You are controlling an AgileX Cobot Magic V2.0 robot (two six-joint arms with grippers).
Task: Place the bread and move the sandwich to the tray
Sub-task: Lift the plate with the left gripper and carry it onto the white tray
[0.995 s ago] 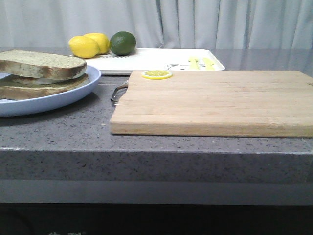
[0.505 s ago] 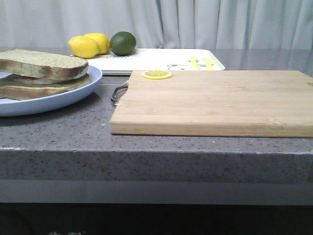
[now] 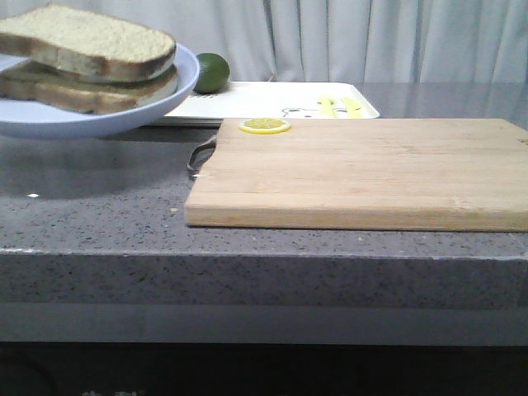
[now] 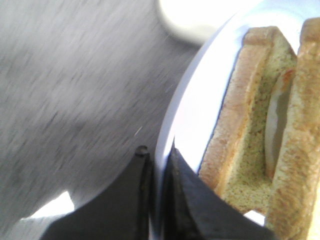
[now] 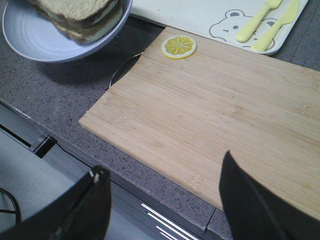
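The light blue plate [image 3: 124, 115] hangs in the air above the counter at the left, tilted a little. On it lies the sandwich [image 3: 99, 87], with the thick bread slice [image 3: 82, 40] on top. In the left wrist view my left gripper [image 4: 159, 160] is shut on the plate's rim [image 4: 192, 100]. The fried egg [image 4: 277, 120] shows between the slices there. The white tray [image 3: 264, 103] lies at the back, behind the cutting board. My right gripper [image 5: 164, 162] is open and empty over the counter's front edge. The plate [image 5: 35, 40] and the tray [image 5: 200, 15] also show in the right wrist view.
A wooden cutting board [image 3: 363, 169] with a metal handle fills the middle and right of the counter. A lemon slice [image 3: 265, 125] lies on its back left corner. A lime [image 3: 212, 73] sits on the tray's left end, partly behind the plate. Yellow cutlery marks [image 5: 255, 22] are on the tray.
The plate with the sandwich has risen off the counter and moved a little right. It now hides the lemons at the back. The right arm has not visibly moved.
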